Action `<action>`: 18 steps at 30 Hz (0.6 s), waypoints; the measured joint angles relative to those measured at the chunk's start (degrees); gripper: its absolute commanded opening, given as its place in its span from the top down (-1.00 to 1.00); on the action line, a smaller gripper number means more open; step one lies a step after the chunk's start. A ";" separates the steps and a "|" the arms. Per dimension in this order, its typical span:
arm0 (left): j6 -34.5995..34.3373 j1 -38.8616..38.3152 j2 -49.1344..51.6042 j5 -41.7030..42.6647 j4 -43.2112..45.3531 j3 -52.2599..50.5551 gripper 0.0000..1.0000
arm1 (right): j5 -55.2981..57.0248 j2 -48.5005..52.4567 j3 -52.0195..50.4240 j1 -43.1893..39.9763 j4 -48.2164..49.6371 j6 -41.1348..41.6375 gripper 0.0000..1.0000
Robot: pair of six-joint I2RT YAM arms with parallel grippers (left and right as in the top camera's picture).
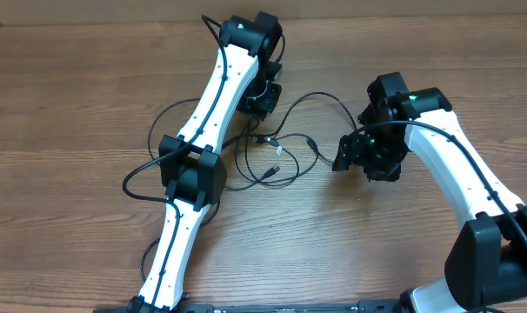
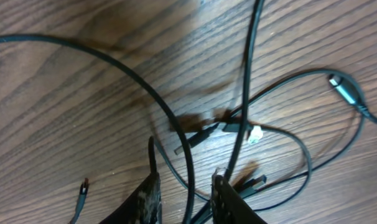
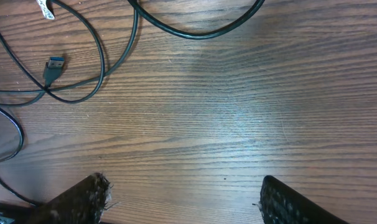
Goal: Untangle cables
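Cables: thin black rubbery cables (image 1: 276, 161) lie looped over one another at the middle of the brown wood-grain table (image 1: 72, 96), between the two arms.
Left gripper: the left gripper (image 2: 187, 200) is low over the knot. Its jaws are narrow but apart, with one cord running up between them. The gap looks wider than the cord, so no pinch yet (that is my reading).
Right gripper: the right gripper (image 3: 185, 199) hovers just beside the tangle, jaws wide, nothing between them.
Doing it well: close on that one strand only, lift slowly, and watch the crossing strands, since a plug could snag under a loop.
Materials: the cords are smooth, round and limp. The plugs are small and hard; among them are a blue-tongued USB plug (image 3: 53, 64) and a small white tab (image 2: 255, 134). The table is matte and finely grained.
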 measured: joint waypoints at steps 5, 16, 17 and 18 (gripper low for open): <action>0.00 0.00 0.02 -0.94 -0.26 -2.19 0.54 | 0.00 0.00 0.00 0.00 0.02 -0.02 -0.54; 0.02 0.00 0.02 -0.94 -0.33 -2.75 0.54 | 0.00 0.00 0.00 0.00 0.00 -0.02 -0.54; 0.02 0.00 0.02 -0.92 -0.22 -2.75 0.53 | 0.02 0.00 0.00 0.00 0.04 0.00 -0.54; 0.02 0.00 0.02 -0.90 -0.07 -2.75 0.53 | 0.00 0.00 0.00 0.00 0.02 0.00 -0.54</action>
